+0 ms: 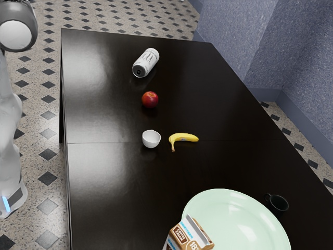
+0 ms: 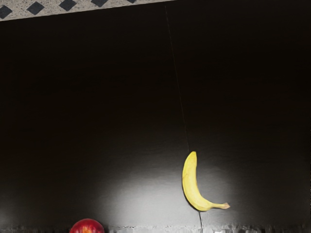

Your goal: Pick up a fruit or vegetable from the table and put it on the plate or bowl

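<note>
Gripper's hold can't be told from here, white arm (image 1: 10, 130) by the table (image 1: 104, 172), banana (image 1: 183, 138) flat mid-table just beside a white bowl (image 1: 151, 138), apple (image 1: 150, 99) beyond (tipped can (image 1: 145, 62) farther on), pale plate (image 1: 244, 224) well apart, carton (image 1: 190, 237) at its edge, mug (image 1: 276, 203) near.

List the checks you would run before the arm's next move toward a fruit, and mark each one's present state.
1. Fruit available: banana and apple lie free on the table: ok.
2. Banana clear of the white bowl: beside it, apart: ok.
3. Plate has bare room: ok.
4. Carton on the plate or just in front of it: cannot tell.
5. Black mug clear of the plate's rim: cannot tell.
</note>
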